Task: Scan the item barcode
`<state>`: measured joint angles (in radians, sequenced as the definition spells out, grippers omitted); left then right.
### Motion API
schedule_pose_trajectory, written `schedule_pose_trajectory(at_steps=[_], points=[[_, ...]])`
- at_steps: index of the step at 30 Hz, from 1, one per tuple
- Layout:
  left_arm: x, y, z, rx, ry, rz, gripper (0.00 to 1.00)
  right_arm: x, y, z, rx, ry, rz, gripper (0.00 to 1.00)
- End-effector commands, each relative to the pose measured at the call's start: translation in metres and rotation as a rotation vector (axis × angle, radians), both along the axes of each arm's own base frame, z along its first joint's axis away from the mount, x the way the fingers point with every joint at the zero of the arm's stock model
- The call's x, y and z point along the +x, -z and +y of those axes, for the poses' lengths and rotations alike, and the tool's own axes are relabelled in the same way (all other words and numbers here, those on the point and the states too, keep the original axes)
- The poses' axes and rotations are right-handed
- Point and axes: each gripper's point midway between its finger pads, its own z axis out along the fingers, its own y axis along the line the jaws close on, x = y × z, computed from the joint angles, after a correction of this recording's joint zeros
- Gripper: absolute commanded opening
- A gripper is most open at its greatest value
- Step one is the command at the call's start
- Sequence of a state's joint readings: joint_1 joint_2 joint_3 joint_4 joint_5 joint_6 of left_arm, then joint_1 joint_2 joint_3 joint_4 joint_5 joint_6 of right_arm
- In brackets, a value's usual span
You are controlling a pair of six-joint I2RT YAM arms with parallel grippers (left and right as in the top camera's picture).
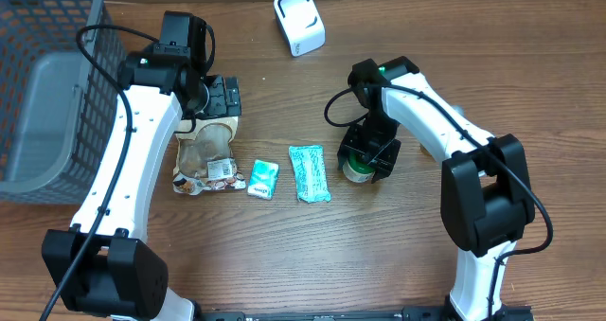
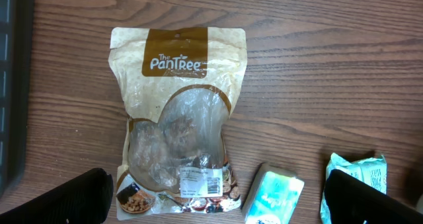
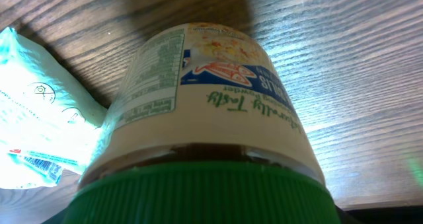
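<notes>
At centre-right, the right gripper (image 1: 371, 153) covered the jar (image 1: 355, 173), gripping it; only its wrist view showed the label (image 3: 198, 78). The left gripper (image 2: 215, 199) gaped above the pouch (image 2: 177, 112).

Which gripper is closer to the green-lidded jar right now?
Right. The right gripper sits directly over the jar; the left gripper hovers above the snack pouch, well away.
</notes>
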<state>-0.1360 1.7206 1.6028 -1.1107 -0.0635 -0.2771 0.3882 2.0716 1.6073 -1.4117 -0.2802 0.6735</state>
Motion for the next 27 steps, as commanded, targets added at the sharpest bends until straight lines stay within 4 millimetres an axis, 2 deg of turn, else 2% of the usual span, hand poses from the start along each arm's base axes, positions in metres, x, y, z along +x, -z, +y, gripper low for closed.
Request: schedule_pose_trajectory(at_steps=[1, 4, 9, 11, 21, 27], points=[[0.003, -0.004, 0.001, 0.000, 0.015, -0.013, 1.00, 0.005, -0.008, 0.009, 0.050, 0.014, -0.002, 0.53], [0.003, -0.004, 0.001, 0.000, 0.015, -0.013, 0.99, 0.016, -0.004, 0.007, 0.034, 0.005, -0.055, 0.56], [0.003, -0.004, 0.001, 0.000, 0.015, -0.013, 1.00, 0.044, 0.006, -0.014, -0.103, -0.029, -0.198, 0.57], [0.003, -0.004, 0.000, 0.000, 0.015, -0.013, 1.00, 0.048, 0.007, -0.019, -0.138, -0.037, -0.220, 0.59], [0.003, -0.004, 0.001, 0.000, 0.015, -0.013, 1.00, 0.041, 0.015, -0.025, -0.166, -0.045, -0.199, 0.60], [0.003, -0.004, 0.001, 0.000, 0.015, -0.013, 1.00, 0.029, 0.016, -0.011, -0.115, -0.056, -0.162, 0.65]])
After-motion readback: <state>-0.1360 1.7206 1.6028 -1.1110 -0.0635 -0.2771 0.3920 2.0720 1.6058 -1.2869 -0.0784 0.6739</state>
